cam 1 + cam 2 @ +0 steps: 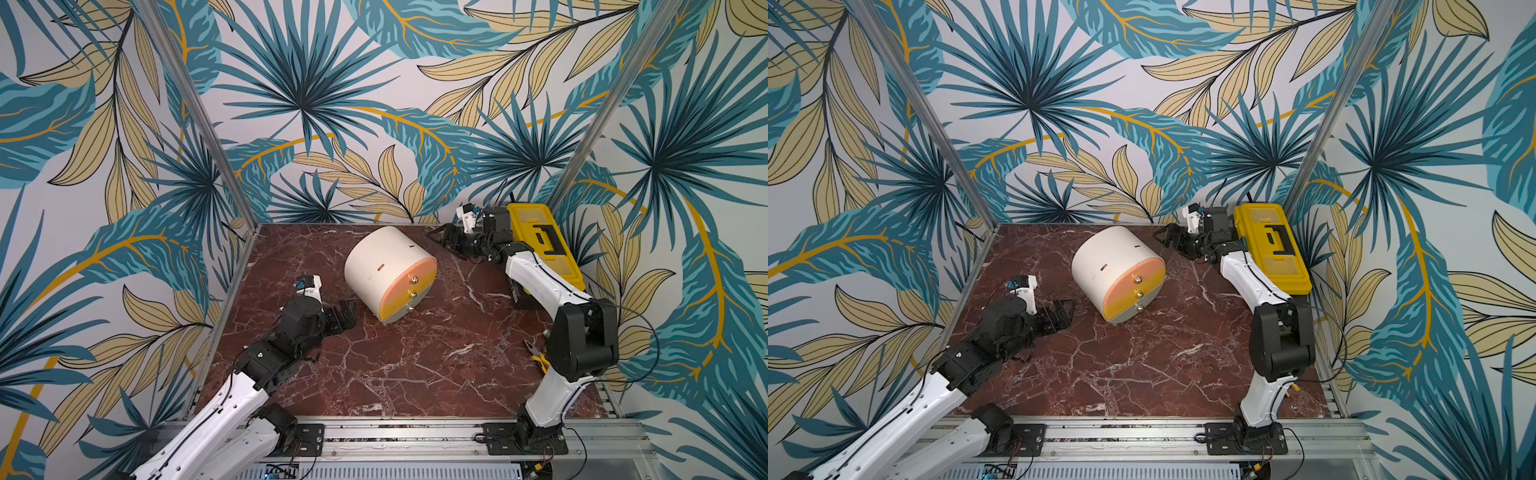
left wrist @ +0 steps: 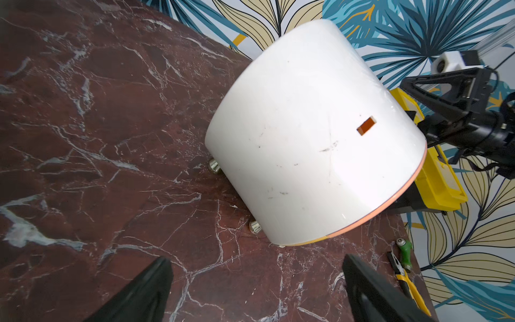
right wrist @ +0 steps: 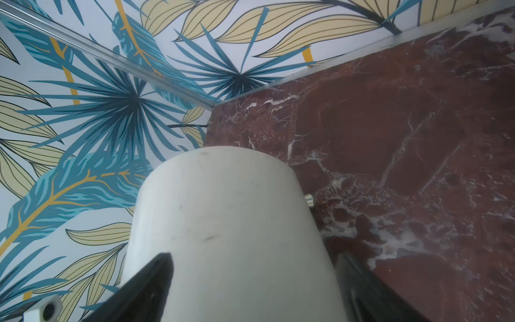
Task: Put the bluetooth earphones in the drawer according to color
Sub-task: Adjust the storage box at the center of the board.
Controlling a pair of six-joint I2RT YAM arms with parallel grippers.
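- In the middle of the red-brown marble tabletop (image 1: 395, 374) I see the small cream round-topped drawer cabinet (image 1: 384, 262). Its peach, yellow and grey-beige fronts are all flush.
- My left gripper (image 1: 347, 313) sits low, near the cabinet's left wall, spread wide and empty.
- My right gripper (image 1: 444, 241) is at the cabinet's rear corner, also wide and empty; whether it touches I cannot tell.
- A yellow plastic toolbox (image 1: 544, 249) lies along the right edge, with yellow-handled pliers (image 1: 538, 357) nearer me.

No text, label, brand, number or sign legible anywhere: none on drawer (image 1: 382, 262), toolbox (image 1: 561, 262) or pliers (image 2: 404, 276).
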